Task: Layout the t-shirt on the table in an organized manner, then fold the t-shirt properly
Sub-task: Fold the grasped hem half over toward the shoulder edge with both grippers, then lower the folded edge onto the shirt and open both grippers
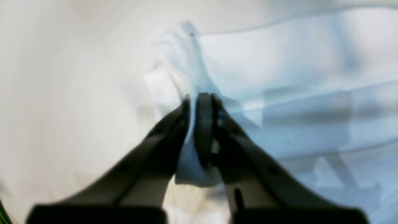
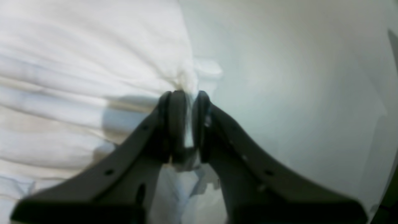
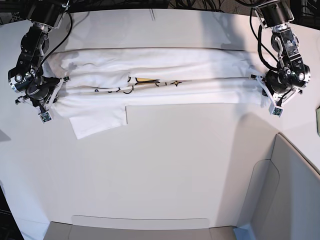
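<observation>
Nearest your lens in the left wrist view: the left claw (image 1: 201, 99), dark fingers (image 1: 161, 137) nearly together, a thin fold of the t-shirt (image 1: 279, 81) pinched between the tips. View is blurry, but cloth clearly runs down through the gap, so it's gripping the shirt. Out from it, cloth spreads to the right of that view; bare tabletop (image 1: 62, 93) to the left.

Right wrist view: the right claw (image 2: 186, 97) shows a narrow slit between the pads (image 2: 175, 118), white cloth in the slit and bunched at the tips. Gripping the shirt edge too, looser-looking. Cloth fills that view's left, bare tabletop the right.

Base view: your shirt lies as a long folded band across the far part of the tabletop (image 3: 165, 165), stretched between the two claws, the left one (image 3: 270, 97) at the view's right end and the right one (image 3: 52, 97) at the view's left end. One sleeve flap (image 3: 97, 120) sticks out toward the near side by the right claw. The band's far edge runs near the tabletop's far edge. Wide open tabletop on the near side. Grey padded panels (image 3: 295, 190) sit along the near and right borders.

Print (image 3: 145, 80): only a sliver of yellow and dark outline shows in the fold; unreadable.
</observation>
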Robot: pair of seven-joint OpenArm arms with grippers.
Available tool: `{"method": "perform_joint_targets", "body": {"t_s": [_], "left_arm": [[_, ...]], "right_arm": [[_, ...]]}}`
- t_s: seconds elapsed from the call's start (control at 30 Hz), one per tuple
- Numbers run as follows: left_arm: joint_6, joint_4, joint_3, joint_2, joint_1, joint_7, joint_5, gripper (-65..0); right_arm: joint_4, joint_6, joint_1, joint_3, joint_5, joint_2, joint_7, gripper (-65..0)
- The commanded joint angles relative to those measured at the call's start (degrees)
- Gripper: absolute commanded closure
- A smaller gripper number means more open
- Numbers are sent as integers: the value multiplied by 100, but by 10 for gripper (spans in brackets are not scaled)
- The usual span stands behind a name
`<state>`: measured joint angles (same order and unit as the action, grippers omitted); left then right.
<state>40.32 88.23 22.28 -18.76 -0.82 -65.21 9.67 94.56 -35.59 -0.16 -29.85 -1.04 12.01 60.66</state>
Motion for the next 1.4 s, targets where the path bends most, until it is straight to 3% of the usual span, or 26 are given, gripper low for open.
{"method": "perform_joint_targets", "body": {"t_s": [0.0, 0.27, 0.43, 0.7, 1.07, 1.37], "left_arm": [[-32, 105, 62, -106, -54, -24, -40, -85], [-32, 114, 71, -255, -72, -59, -40, -91], [-32, 333, 71, -264, -81, -59, -40, -92], [-32, 342, 71, -264, -81, -50, -31, -92], [-32, 342, 62, -264, -72, -50, -31, -92], [-32, 342, 62, -414, -72, -42, -31, -93]], "right_arm": [[113, 21, 91, -18, 55, 87, -40, -105], [508, 21, 100, -53, 64, 131, 531, -134], [693, 21, 91, -62, 152, 140, 531, -134], [728, 21, 109, -44, 899, 113, 514, -134], [737, 21, 91, -53, 908, 113, 523, -138], [746, 21, 82, -53, 908, 104, 531, -194]]}}
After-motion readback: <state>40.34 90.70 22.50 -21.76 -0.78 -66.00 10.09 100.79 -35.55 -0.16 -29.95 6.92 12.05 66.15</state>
